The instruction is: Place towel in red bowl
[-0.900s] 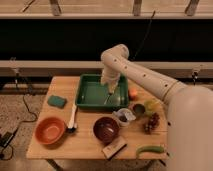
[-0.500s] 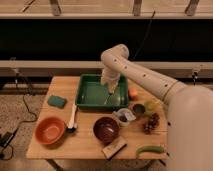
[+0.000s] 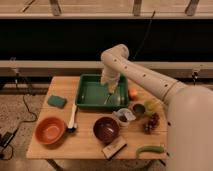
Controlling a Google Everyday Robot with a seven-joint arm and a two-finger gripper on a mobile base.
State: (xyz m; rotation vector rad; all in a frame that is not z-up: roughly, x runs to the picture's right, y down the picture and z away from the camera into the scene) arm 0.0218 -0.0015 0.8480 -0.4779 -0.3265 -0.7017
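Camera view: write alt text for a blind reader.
The robot's gripper hangs low over the green tray at the back of a wooden table. The red bowl sits at the front left, a dark bowl to its right.

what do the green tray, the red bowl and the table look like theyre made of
Green tray: likely plastic, with flat even colour and a moulded raised rim.
Red bowl: plastic or glazed ceramic, hard to tell which; uniform orange-red with a soft sheen.
Table: wood, judging by its pale tan matte top.
The gripper hangs over the tray's right half.
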